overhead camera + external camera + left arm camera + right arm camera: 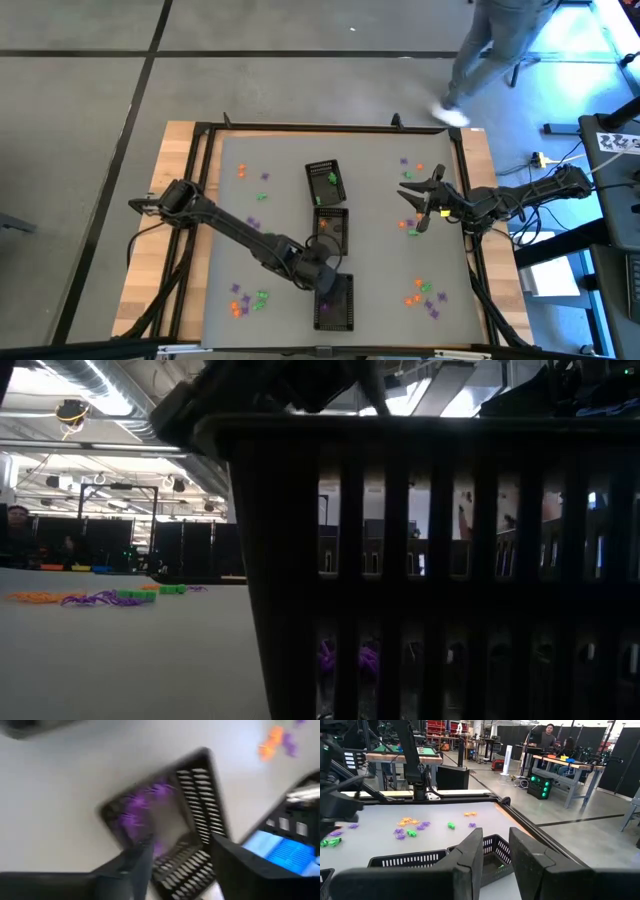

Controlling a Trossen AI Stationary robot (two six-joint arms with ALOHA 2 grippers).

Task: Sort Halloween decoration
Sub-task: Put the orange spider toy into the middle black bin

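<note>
The left gripper (322, 272) hangs over the nearest tray (334, 301) at about six o'clock on the table (375, 250), its fingers (131, 870) parted with nothing between them; purple trinkets (135, 810) lie inside that tray; the right gripper (425, 203) waits near three o'clock, jaws partly apart and empty; loose mixed trinkets (249, 298) sit at seven o'clock, more (425, 293) at five, others (252, 177) at eleven; green pieces (331, 179) lie in the farthest tray (326, 184) at twelve o'clock; a person (492, 55) walks beyond the table.
</note>
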